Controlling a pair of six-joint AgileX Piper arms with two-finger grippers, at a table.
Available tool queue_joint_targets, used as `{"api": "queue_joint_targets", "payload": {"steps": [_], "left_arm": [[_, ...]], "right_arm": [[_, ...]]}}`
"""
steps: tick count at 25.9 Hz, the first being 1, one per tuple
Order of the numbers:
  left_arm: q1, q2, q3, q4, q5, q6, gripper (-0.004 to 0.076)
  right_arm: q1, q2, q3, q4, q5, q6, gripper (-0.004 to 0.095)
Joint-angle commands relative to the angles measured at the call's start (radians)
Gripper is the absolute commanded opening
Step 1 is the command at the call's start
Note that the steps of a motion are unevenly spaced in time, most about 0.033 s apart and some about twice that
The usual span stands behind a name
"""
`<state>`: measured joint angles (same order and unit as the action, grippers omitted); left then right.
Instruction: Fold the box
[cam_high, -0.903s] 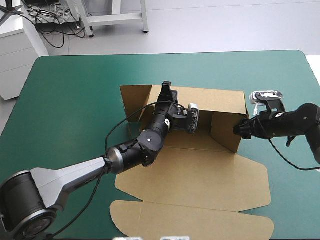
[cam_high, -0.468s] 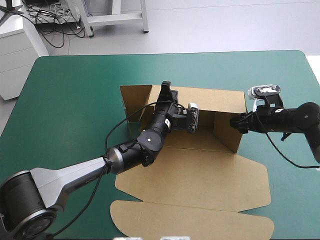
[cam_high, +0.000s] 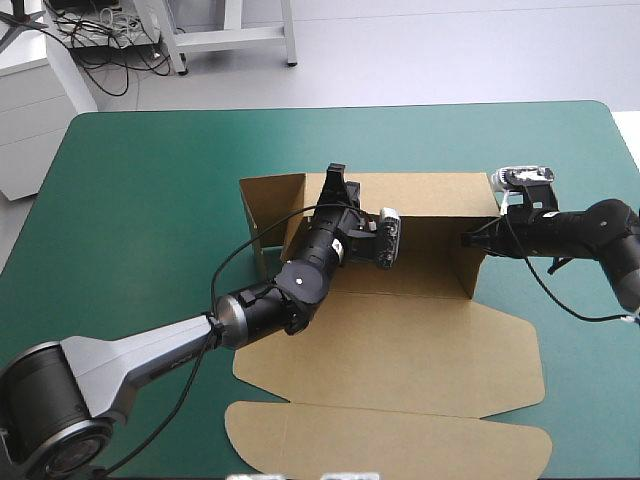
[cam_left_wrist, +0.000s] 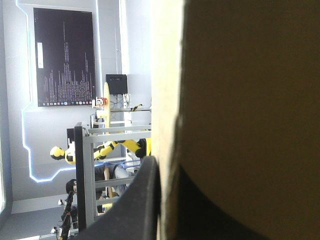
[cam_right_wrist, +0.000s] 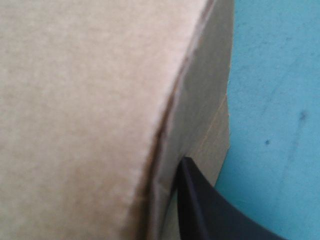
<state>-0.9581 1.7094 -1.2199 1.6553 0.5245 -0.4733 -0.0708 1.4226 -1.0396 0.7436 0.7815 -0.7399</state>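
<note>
The brown box (cam_high: 400, 350) lies near the middle of the teal-green cover (cam_high: 130, 200), partly raised. Its lid panel (cam_high: 390, 440) and the broad panel next to it lie flat toward the near edge of the table.

At the box's left end a short wall (cam_high: 268, 205) stands up. Just right of that corner, the left gripper (cam_high: 335, 185) reaches over the box floor to the top edge of the far wall (cam_high: 440, 192), which leans over toward the near side. In the left wrist view its fingers (cam_left_wrist: 144, 200) are all but closed, with the edge of the board running up between them, so it is clamped on that wall.

At the box's right end the side wall (cam_high: 468, 265) stands up and leans slightly inward. The right gripper (cam_high: 468, 240) meets it from outside the box, near its top edge. In the right wrist view one black finger (cam_right_wrist: 200, 212) lies tight against the outer face of the board. The other is hidden behind the sheet, so the claw is nearly closed on that wall.
</note>
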Motion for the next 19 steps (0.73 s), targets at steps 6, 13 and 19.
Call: {"api": "queue_joint_targets", "payload": {"steps": [6, 13, 19], "left_arm": [[-0.005, -0.036, -0.017, -0.004, -0.018, -0.024, -0.0010], [-0.004, -0.036, -0.017, -0.004, -0.020, -0.024, 0.0061], [-0.004, -0.035, -0.017, 0.055, -0.020, -0.024, 0.0436]], "right_arm": [[0.012, -0.012, -0.020, 0.139, -0.018, -0.111, 0.0001], [0.012, -0.012, -0.020, 0.119, -0.029, -0.113, 0.0000], [0.012, -0.012, -0.020, 0.088, -0.042, -0.113, 0.0000]]}}
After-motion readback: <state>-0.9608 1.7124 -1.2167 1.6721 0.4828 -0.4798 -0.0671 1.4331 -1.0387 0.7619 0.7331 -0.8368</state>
